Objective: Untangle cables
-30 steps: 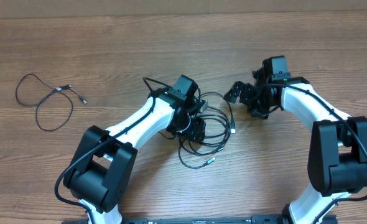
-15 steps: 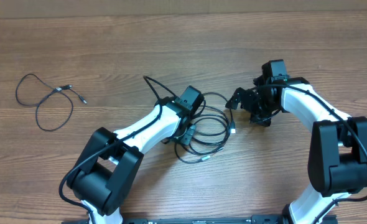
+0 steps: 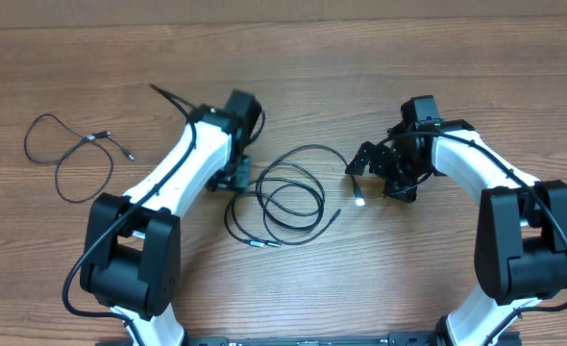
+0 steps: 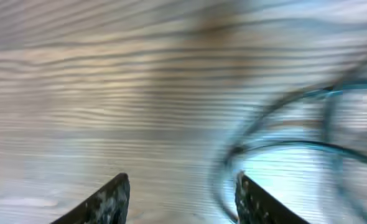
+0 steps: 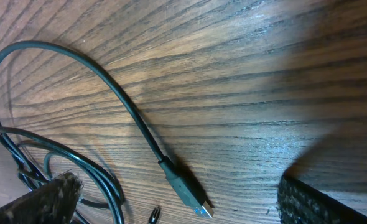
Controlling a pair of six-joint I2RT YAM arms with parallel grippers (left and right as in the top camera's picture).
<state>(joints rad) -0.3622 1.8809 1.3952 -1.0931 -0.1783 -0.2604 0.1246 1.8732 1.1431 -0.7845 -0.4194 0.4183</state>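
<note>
Left gripper point(image 4: 180, 186): jaws apart, bare wood between the fingers, nothing held. It sits just left of the looped cables point(image 3: 288, 197) lying near table centre. The left wrist view is badly blurred: a cable arc runs close by the right-hand finger, but whether they touch cannot be told. Right gripper point(image 3: 378, 171): spread wide and empty, over the table point(image 3: 293, 58) at the right edge of the loops. One cable end runs out of the coil toward it, and its plug point(image 5: 186, 193) lies flat on the wood between the two fingers, touching neither. A separate cable point(image 3: 72, 159) lies loosely looped at far left, well apart from both arms.
</note>
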